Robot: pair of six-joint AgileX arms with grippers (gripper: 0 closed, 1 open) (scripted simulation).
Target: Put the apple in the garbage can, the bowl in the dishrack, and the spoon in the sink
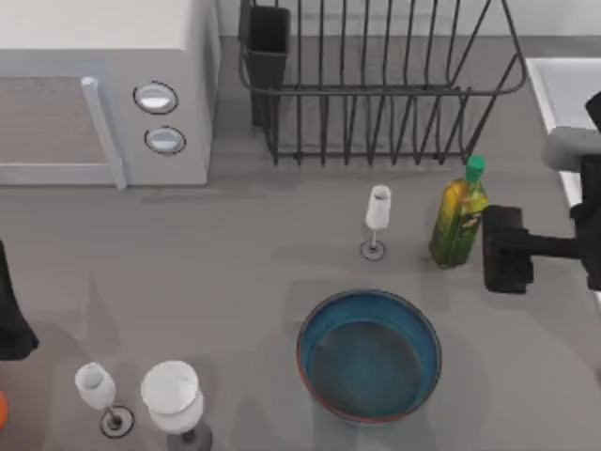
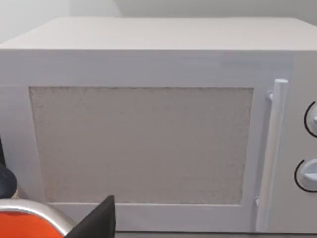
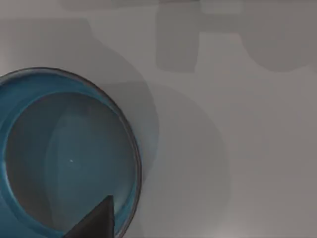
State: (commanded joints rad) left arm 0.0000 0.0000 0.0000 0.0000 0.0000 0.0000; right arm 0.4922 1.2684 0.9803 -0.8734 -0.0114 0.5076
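Now | right tool (image 1: 507,249) above table beside bowl (image 1: 369,355) | opening: cannot tell

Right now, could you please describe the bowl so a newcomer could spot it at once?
Start at the black wire dishrack at the table's back and come forward past the bottle. The bowl sits near the front edge: round, deep, blue inside, reddish-brown rim, far wider than the wine glasses.
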